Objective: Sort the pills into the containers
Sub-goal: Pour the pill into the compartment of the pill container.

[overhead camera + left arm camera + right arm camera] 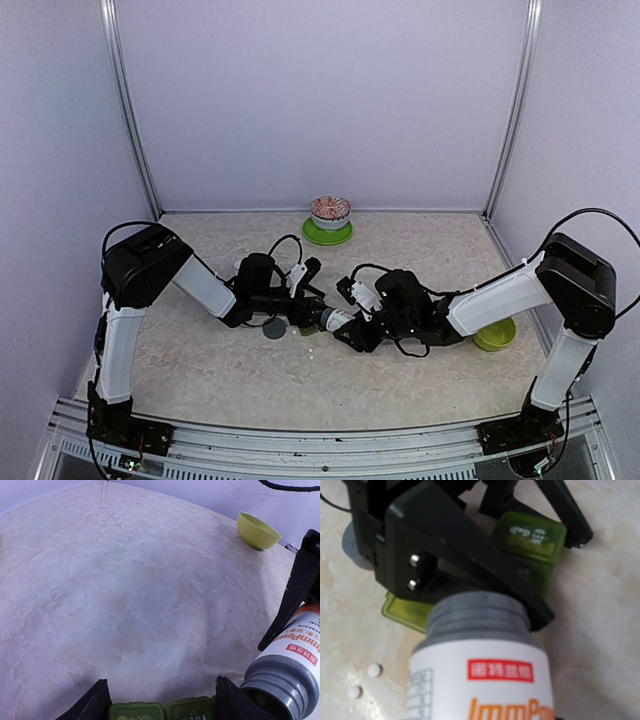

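The containers (160,711), a dark green strip of small lidded compartments, sit between the black fingers (95,704) of my left gripper (162,702), which is closing on the strip. In the top view the gripper (300,300) is around it at mid-table. My right gripper (358,325) is shut on a white bottle (480,670) with a grey threaded neck. The uncapped bottle is tipped with its mouth toward the strip (532,545). Two loose pills (374,669) lie on the table left of the bottle. The right gripper's fingers are hidden behind the bottle.
The grey bottle cap (272,328) lies on the table just left of the grippers. A lime-green bowl (495,335) stands at the right by the right arm. A patterned bowl on a green plate (330,218) stands at the back wall.
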{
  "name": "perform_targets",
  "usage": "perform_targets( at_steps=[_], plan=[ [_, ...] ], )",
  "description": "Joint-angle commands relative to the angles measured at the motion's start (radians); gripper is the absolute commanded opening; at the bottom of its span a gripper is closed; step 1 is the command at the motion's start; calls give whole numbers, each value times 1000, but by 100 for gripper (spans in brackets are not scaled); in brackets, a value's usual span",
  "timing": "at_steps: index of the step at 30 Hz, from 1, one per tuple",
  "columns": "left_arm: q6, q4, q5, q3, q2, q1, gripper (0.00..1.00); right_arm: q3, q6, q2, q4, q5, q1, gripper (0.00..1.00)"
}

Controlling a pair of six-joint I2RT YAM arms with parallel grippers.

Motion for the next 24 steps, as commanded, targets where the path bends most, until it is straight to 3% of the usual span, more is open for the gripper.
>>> perform_targets(
  at_steps=[1, 12, 24],
  plan=[
    [-11, 15, 16, -3, 24, 2, 68, 27, -14, -30, -46, 20, 9, 25],
    [-18, 18, 23, 0, 25, 5, 66, 47, -16, -33, -84, 24, 10, 26],
    [-29, 25, 23, 0, 28, 9, 70, 75, -15, -26, -144, 33, 9, 27]
  ],
)
